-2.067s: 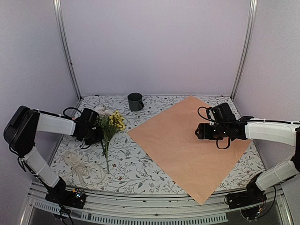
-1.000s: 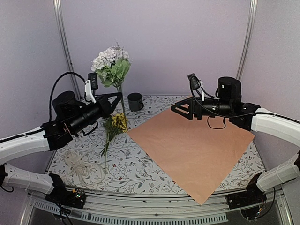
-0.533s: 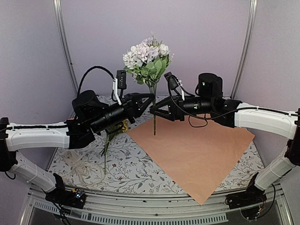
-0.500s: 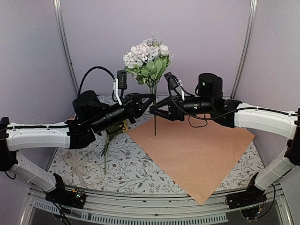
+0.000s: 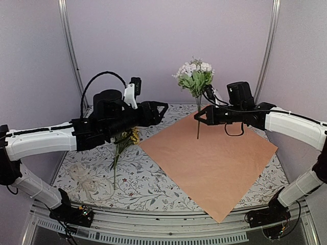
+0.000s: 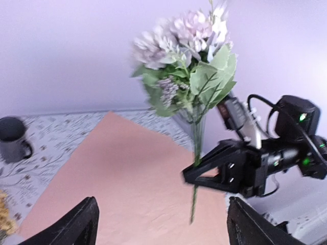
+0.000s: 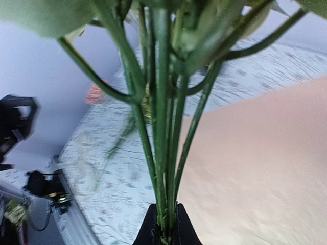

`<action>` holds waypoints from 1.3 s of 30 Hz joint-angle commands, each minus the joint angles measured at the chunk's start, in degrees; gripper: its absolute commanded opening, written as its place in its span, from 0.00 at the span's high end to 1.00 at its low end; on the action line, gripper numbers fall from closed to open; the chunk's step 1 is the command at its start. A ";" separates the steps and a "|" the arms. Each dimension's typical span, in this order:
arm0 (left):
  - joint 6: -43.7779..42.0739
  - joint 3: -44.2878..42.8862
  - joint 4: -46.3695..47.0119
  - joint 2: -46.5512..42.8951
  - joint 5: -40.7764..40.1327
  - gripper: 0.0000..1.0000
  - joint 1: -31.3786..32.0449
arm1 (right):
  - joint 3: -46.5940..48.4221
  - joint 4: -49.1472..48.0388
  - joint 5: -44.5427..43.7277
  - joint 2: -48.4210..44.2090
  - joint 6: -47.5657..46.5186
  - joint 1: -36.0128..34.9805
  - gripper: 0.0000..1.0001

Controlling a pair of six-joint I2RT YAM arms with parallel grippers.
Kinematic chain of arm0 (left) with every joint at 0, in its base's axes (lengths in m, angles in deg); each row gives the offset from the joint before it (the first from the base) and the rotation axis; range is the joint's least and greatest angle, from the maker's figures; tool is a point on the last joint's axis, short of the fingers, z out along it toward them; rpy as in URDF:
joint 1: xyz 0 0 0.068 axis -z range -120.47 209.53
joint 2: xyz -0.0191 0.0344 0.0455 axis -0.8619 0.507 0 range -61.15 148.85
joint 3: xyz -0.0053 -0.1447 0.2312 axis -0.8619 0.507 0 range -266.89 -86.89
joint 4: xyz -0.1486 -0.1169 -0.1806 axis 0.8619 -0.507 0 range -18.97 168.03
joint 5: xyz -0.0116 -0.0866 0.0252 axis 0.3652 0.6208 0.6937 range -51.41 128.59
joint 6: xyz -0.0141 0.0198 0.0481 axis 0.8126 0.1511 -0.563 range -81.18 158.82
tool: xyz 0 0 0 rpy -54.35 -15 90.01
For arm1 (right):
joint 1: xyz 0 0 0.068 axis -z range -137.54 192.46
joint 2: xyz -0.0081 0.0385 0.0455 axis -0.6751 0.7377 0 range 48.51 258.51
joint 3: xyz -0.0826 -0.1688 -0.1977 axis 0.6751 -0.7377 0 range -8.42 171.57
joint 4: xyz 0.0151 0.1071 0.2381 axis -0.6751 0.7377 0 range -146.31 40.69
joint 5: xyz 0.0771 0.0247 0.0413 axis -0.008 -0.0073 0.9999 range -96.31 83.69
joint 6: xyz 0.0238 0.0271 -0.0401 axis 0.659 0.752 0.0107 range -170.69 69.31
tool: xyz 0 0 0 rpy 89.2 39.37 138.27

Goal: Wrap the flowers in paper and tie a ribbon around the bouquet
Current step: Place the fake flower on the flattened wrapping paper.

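Right fingers [image 5: 203,116] of mine clench the flowers [image 5: 194,76] by their thin green stems, upright above smooth peach paper [image 5: 214,163]; my left fingers [image 5: 159,106] gape, released.

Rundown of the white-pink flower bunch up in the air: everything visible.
The flower bunch is a tight head of pale white and pink blossoms over broad green leaves, on several thin green stems gathered together. It stands upright, blossoms up, in the air above the peach paper. The right gripper is shut on the stems partway down. The stem ends hang free below it and touch nothing else.
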 commanded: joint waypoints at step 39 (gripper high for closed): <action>6.22 19.65 -15.56 14.52 9.96 0.84 -30.98 | 3.57 26.71 -21.01 13.14 -4.51 11.21 0.60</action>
